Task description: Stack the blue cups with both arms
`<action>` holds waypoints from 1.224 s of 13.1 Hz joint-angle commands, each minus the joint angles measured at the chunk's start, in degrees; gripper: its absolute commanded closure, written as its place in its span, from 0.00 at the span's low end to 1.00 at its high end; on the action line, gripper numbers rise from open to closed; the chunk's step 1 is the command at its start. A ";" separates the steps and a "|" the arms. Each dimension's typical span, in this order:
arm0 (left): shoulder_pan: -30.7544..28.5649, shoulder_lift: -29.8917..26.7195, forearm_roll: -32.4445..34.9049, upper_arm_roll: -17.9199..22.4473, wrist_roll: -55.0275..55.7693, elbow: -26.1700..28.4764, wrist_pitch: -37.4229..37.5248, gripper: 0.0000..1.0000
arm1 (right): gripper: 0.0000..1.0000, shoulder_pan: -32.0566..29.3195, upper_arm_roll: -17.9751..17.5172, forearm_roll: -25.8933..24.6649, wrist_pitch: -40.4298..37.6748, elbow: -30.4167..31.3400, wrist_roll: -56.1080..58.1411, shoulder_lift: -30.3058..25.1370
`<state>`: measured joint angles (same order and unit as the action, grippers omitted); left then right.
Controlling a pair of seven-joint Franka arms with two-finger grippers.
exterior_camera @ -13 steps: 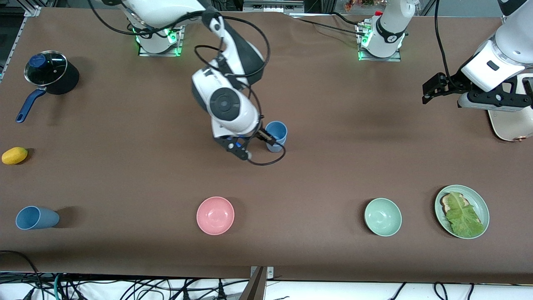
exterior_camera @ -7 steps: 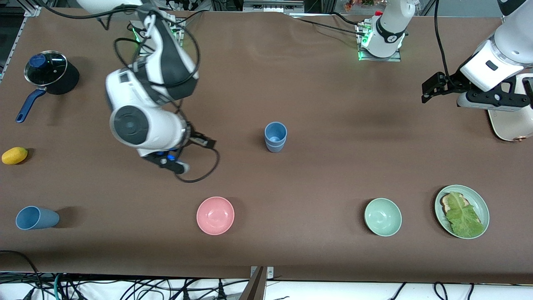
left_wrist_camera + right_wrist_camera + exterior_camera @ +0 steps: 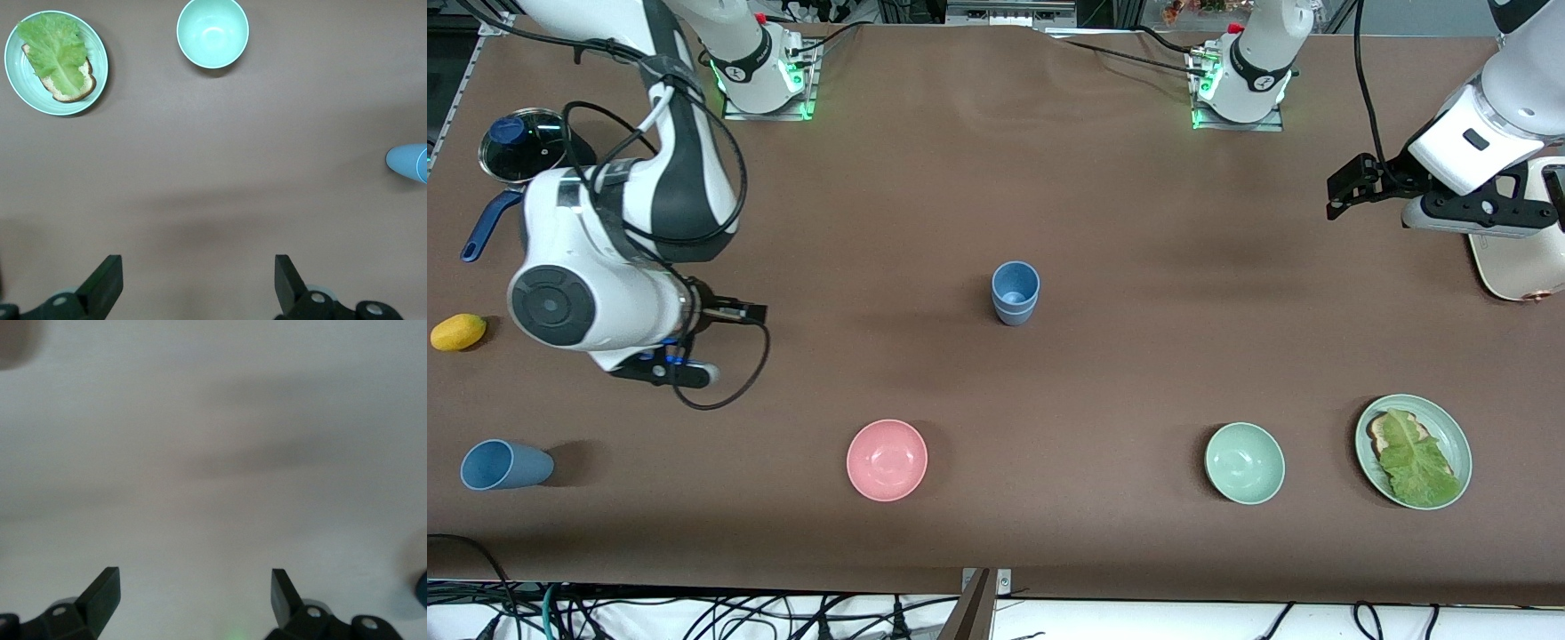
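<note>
Your right claw [image 3: 729,313], spread empty, has swung away from the stacked blue cups [image 3: 1015,292] mid-tabletop toward the pot's end, where another blue cup [image 3: 505,465] lies, while your left claw [image 3: 1347,187] waits open.

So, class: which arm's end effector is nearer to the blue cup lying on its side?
Right. The right end effector is nearer to that cup; the left end effector waits at the left arm's end.

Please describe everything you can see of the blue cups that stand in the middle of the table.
The stacked blue cups are two small handleless tumblers of matte plastic, one nested inside the other, so a second rim shows just below the top rim. The stack stands upright, mouth up, empty, alone on the brown table, farther from the front camera than the pink bowl. Nothing touches it.
</note>
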<state>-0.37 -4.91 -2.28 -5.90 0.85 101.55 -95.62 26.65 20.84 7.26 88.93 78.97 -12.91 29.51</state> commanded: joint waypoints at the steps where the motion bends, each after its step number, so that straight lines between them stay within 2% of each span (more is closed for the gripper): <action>1: -0.07 -0.01 -1.33 -0.43 -0.93 -1.18 1.31 0.00 | 0.00 -10.26 -12.43 -9.05 11.56 18.26 1.93 -14.17; 2: -0.07 -0.10 -1.33 -0.52 -0.93 -1.09 1.31 0.00 | 0.00 -13.95 -17.28 -11.37 13.00 22.16 1.75 -17.52; 3: -0.07 -0.10 -1.33 -0.61 -0.93 -1.18 1.31 0.00 | 0.00 -17.73 -20.20 -11.39 13.02 23.50 2.01 -19.99; 5: -0.07 -0.10 -1.33 -0.61 -0.93 -1.18 1.31 0.00 | 0.00 -22.50 -23.20 -11.48 12.58 25.17 3.50 -24.83; 7: -0.16 -0.10 -1.33 -0.52 -0.93 -1.18 1.31 0.00 | 0.00 -24.96 -24.44 -10.87 9.88 25.27 5.26 -29.66; 9: -0.16 -0.10 -1.33 -0.52 -0.93 -1.18 1.31 0.00 | 0.00 -28.21 -26.54 -10.51 7.40 23.87 5.44 -32.14; 11: -0.16 -0.10 -1.24 -0.61 -0.93 -1.18 1.31 0.00 | 0.00 -29.46 -26.55 -10.42 7.13 21.24 5.36 -34.60; 13: -0.07 -0.01 -1.24 -0.78 -0.93 -1.18 1.31 0.00 | 0.00 -29.37 -26.64 -10.25 5.91 19.04 5.09 -34.35; 16: -0.07 -0.10 -1.24 -0.87 -0.93 -1.18 1.31 0.00 | 0.00 -29.28 -26.55 -7.97 4.49 19.12 4.92 -33.73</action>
<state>-0.35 -4.91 -2.28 -6.71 0.85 101.35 -95.50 -1.50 -4.91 -2.34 94.58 99.10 -8.26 -4.99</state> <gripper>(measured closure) 0.000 0.000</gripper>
